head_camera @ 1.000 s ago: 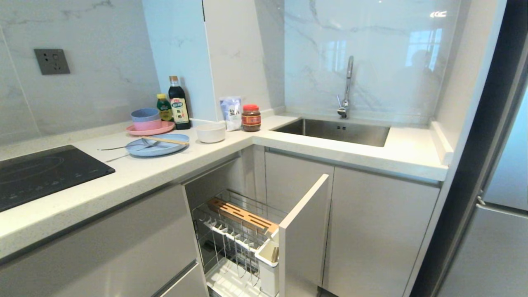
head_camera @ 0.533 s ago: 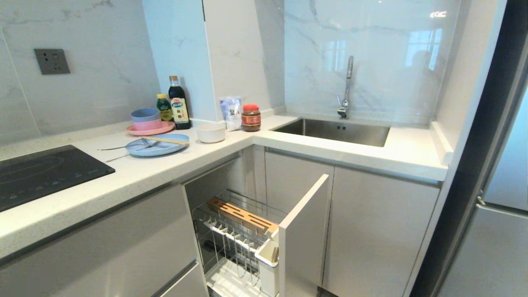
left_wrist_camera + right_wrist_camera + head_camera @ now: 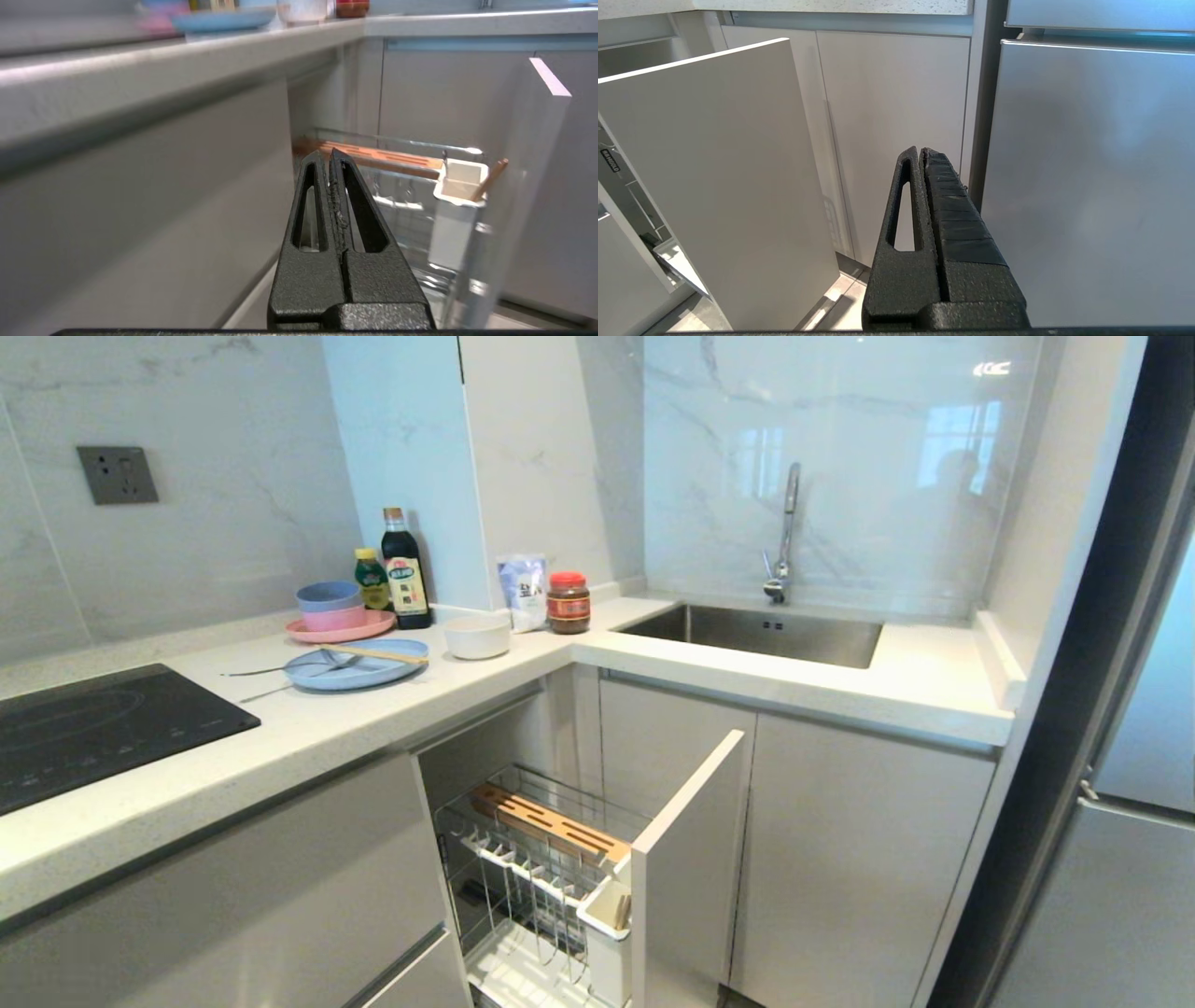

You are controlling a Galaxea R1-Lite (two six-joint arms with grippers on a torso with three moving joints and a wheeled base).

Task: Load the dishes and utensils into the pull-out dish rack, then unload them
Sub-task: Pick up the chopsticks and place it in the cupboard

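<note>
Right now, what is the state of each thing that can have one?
Dish rack: pulled out, no dishes in it.
Blue plate: on the counter, chopsticks across it.
White bowl: on the counter, upright.
Left gripper: shut, empty.
Right gripper: shut, empty.

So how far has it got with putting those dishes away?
Barely started. The rack is pulled out but holds no dishes. The blue plate, with chopsticks and cutlery across it, and the white bowl sit on the counter. Both hands, left and right, are shut and empty.
</note>
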